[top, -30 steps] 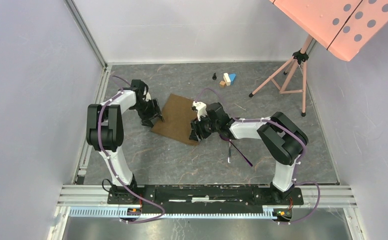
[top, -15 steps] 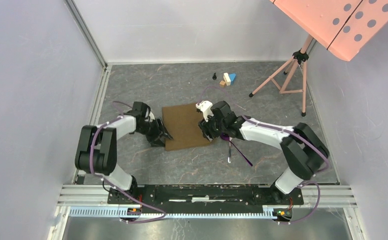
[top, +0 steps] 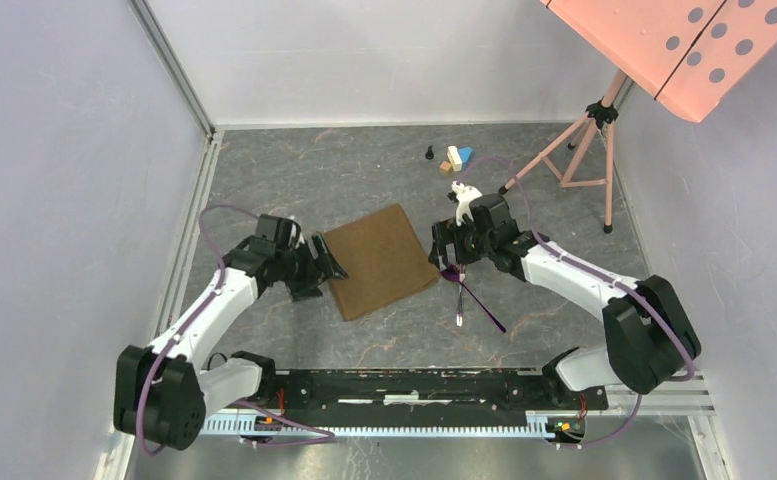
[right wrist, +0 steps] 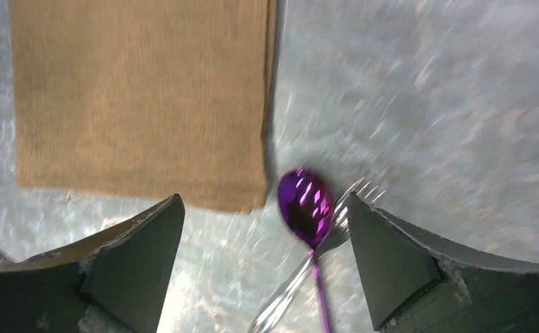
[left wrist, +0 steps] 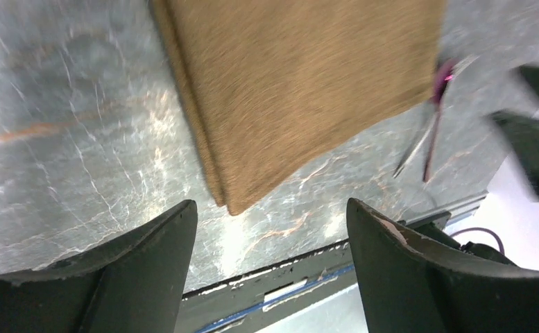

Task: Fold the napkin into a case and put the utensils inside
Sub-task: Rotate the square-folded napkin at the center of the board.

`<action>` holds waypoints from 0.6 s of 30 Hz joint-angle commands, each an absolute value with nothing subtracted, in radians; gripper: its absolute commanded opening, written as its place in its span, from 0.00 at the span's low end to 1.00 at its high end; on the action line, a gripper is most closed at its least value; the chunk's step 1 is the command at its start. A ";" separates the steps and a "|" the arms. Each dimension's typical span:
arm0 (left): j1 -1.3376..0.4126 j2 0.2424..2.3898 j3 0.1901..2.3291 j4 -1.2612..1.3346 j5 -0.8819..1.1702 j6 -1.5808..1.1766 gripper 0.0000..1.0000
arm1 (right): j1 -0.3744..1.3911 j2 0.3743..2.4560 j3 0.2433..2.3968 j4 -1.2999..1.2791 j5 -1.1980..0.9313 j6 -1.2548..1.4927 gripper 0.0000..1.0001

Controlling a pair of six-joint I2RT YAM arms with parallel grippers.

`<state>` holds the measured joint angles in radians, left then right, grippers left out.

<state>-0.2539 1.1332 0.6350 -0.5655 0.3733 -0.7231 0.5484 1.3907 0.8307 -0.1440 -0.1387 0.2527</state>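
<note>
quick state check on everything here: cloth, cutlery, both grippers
napkin: folded in layers, flat on the table, not held
spoon: lying right of the napkin, outside it, crossing the fork
fork: lying on the table, not held
left gripper: open, empty, by the napkin's left edge
right gripper: open, empty, near the spoon's bowl

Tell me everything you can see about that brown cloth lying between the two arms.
The napkin is plain brown woven-looking cloth, folded into a flat rectangle with layered edges showing along one side. It lies turned askew on the grey marbled table. The left gripper and right gripper flank it, open, not touching. The purple spoon lies just off one corner.
</note>
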 commanded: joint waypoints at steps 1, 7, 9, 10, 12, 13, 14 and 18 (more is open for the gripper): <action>-0.251 1.048 0.811 -0.679 0.192 -0.570 0.87 | 0.555 1.381 0.737 -0.108 -0.321 0.449 0.91; -0.250 1.081 0.924 -0.689 0.091 -0.455 0.89 | 0.583 1.413 0.676 -0.057 -0.259 0.658 0.54; -0.250 1.103 0.936 -0.670 0.102 -0.450 0.89 | 0.584 1.437 0.690 -0.069 -0.213 0.659 0.51; -0.250 1.112 0.939 -0.660 0.114 -0.449 0.89 | 0.584 1.447 0.705 -0.075 -0.189 0.654 0.50; -0.250 1.117 0.950 -0.657 0.120 -0.437 0.89 | 0.584 1.472 0.724 -0.083 -0.170 0.652 0.46; -0.250 1.114 0.955 -0.658 0.115 -0.430 0.89 | 0.584 1.481 0.730 -0.084 -0.165 0.655 0.42; -0.250 1.111 0.959 -0.659 0.108 -0.420 0.89 | 0.583 1.488 0.730 -0.081 -0.162 0.663 0.41; -0.248 1.099 0.969 -0.674 0.083 -0.386 0.89 | 0.584 1.502 0.729 -0.067 -0.141 0.675 0.41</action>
